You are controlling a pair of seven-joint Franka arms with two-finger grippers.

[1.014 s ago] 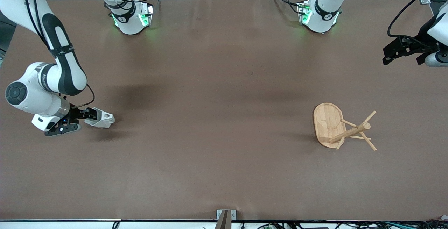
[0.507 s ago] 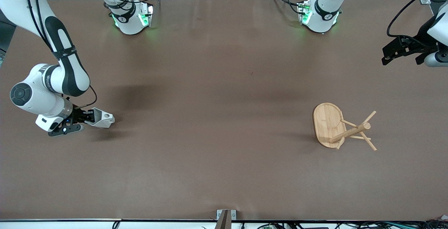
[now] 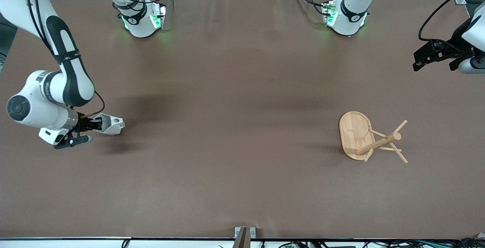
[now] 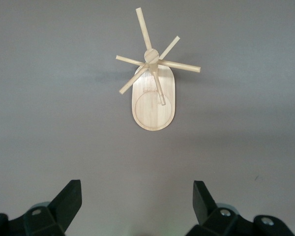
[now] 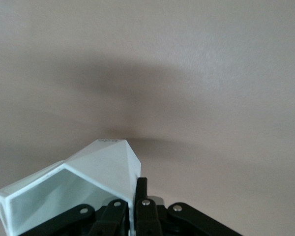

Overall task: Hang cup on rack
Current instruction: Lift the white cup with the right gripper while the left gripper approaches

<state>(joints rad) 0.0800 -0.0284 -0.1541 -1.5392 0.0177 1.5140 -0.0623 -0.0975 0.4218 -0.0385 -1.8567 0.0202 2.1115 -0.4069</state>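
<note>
The white faceted cup is low at the right arm's end of the table, lying with its mouth turned sideways. My right gripper is shut on the cup's wall, one finger inside the mouth and one outside. In the right wrist view the cup is at the lower left, around the left finger. The bamboo rack stands on its oval base toward the left arm's end, pegs spread from its post. My left gripper waits open, up in the air at the table's edge. Its wrist view shows the rack ahead of the open left gripper.
Brown table surface spreads between cup and rack. The two robot bases stand at the table's edge farthest from the front camera. A small metal bracket sits at the edge nearest it.
My right gripper's fingers have shut on the cup's wall, and the right wrist and cup have shifted slightly. The left arm and the rack have not moved.
</note>
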